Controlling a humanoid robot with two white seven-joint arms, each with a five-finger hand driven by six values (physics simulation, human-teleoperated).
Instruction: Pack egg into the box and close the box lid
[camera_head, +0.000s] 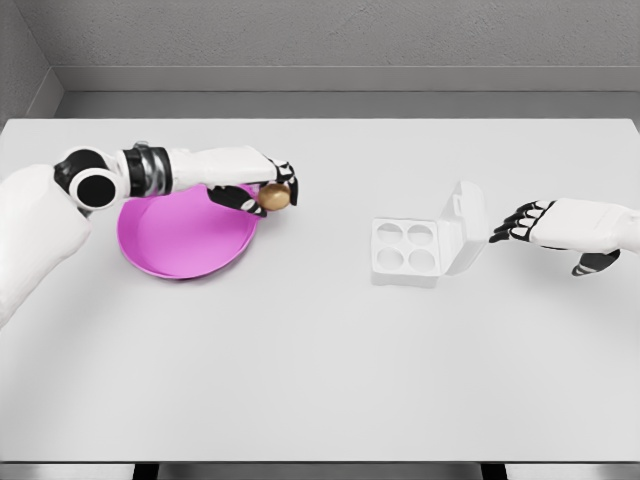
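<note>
White table (320, 380); left hand (262, 186) grips brown egg (275, 196).

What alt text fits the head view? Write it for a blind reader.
The left robot hand holds a brown egg over the edge of a pink plate. The right robot hand is beside the open lid of a white four-cup egg box on a white table.

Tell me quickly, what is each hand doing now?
Left hand: closed on the brown egg, above the pink plate.
Right hand: open, empty, beside the egg box lid.
</note>
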